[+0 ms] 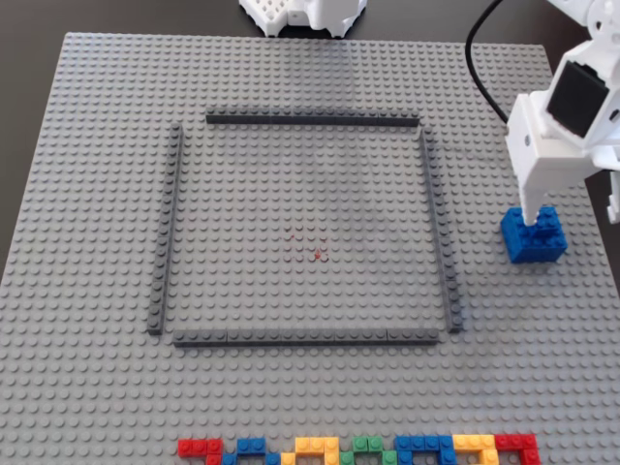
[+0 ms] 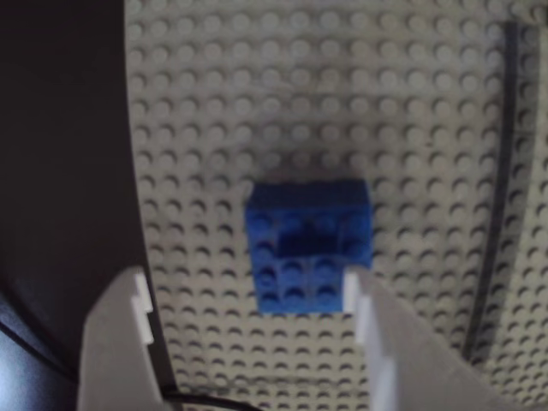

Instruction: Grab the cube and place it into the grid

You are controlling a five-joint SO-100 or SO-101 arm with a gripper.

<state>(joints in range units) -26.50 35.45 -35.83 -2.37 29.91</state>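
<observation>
The blue cube [image 1: 534, 237] stands on the grey baseplate just outside the right side of the grid [image 1: 310, 119]. The grid is a square of dark grey strips with faint red dots at its middle. My gripper [image 1: 572, 208] hangs over the cube, and one white finger [image 1: 532, 205] reaches down to its top. In the wrist view the gripper [image 2: 248, 287] is open. The cube [image 2: 308, 244] lies just ahead of the fingertips, beside the right finger [image 2: 360, 295], and nothing is held. One grid strip [image 2: 505, 128] runs along that view's right edge.
A flat row of red, blue, yellow and green bricks [image 1: 358, 449] lines the baseplate's front edge. A white part [image 1: 300, 15] sits beyond the far edge. A black cable [image 1: 480, 58] hangs by the arm. The baseplate's edge and dark table [image 2: 60, 128] are close to the cube.
</observation>
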